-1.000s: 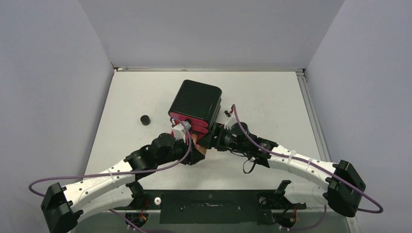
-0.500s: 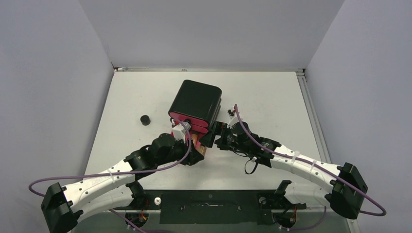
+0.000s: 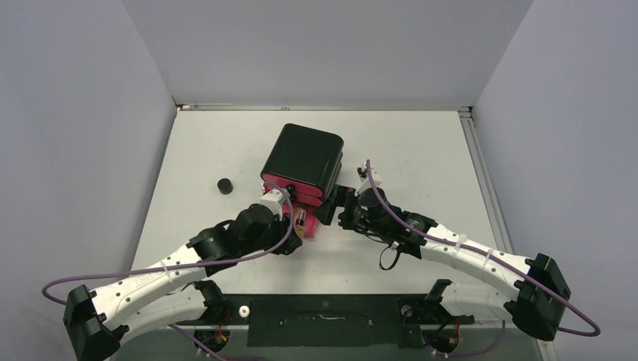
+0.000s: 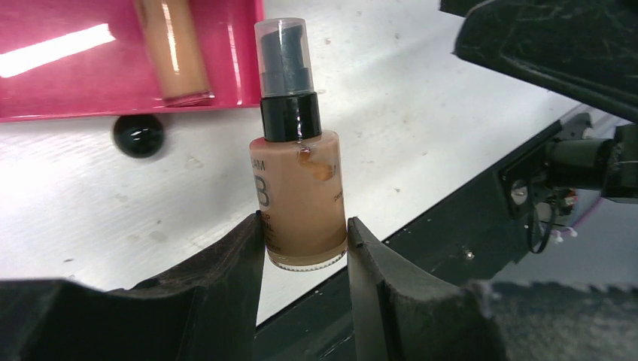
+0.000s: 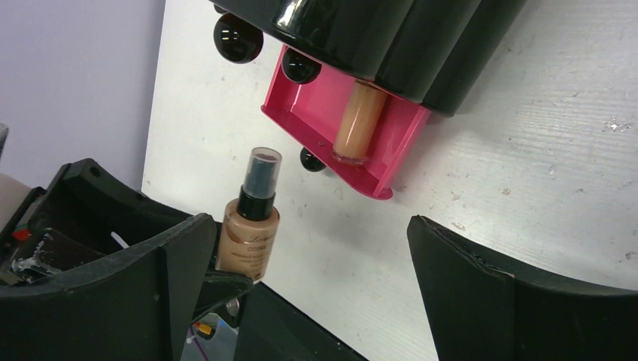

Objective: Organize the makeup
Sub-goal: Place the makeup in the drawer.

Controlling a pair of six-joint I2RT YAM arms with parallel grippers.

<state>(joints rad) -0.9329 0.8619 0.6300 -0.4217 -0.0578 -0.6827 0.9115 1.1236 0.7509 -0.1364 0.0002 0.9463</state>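
Foundation bottle [image 4: 301, 195], tan with a dark pump cap, is clamped at its base between the left fingers [image 4: 239, 278], held just short of the open pink drawer [image 5: 312, 105] that holds one tan tube [image 5: 353, 124], evidently for stowing, while the right fingers [image 5: 466, 286] stand wide and empty alongside.

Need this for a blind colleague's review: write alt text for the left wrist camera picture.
The left gripper clamps the base of a tan foundation bottle with a black pump and clear cap, white tabletop behind it. Beyond it, a glossy pink plastic drawer holds a tan tube, with a round black knob at its edge.
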